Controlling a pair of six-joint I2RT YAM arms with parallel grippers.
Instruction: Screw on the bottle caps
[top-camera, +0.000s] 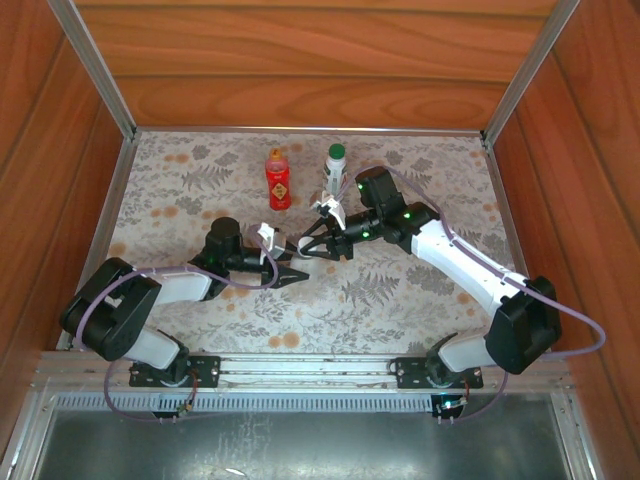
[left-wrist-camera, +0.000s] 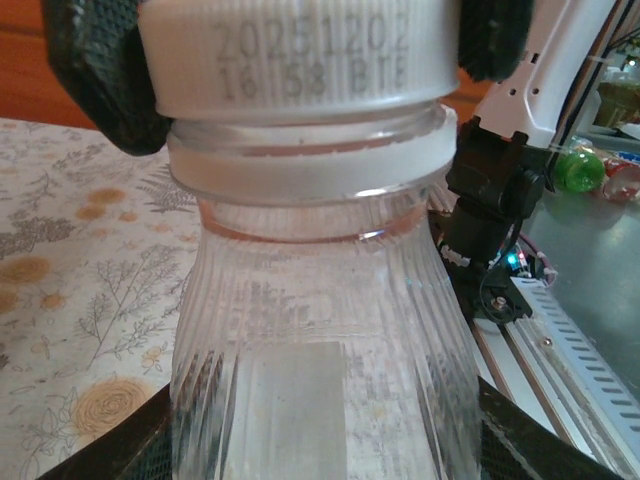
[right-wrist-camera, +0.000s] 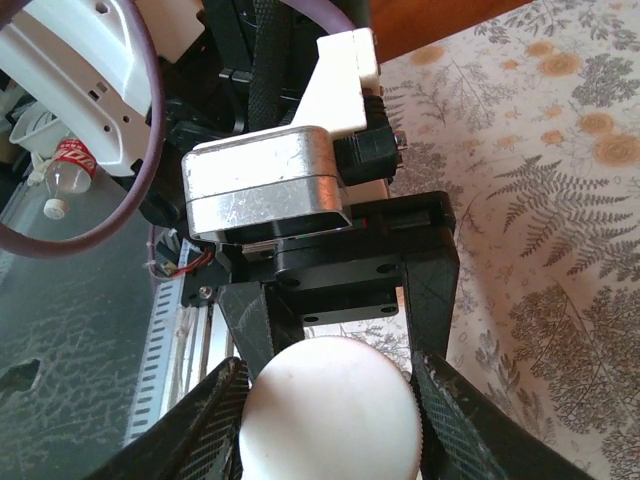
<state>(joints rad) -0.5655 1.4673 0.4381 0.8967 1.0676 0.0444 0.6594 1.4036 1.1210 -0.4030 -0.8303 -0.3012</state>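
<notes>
short clear bottle (left-wrist-camera: 320, 330) is held over the middle of the patterned cloth (top-camera: 420, 300), pinched at the body by the left gripper (top-camera: 296, 268); white cap (left-wrist-camera: 300, 60) is seated on its neck; cap is clamped from both sides by the right gripper (right-wrist-camera: 328, 395); red bottle (top-camera: 278, 185) with orange cap (top-camera: 276, 154) and labelled clear bottle (top-camera: 334, 180) with green cap (top-camera: 337, 151) are stood upright at the far side, near each other

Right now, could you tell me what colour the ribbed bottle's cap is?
The cap is white; the left wrist view shows it best.
</notes>
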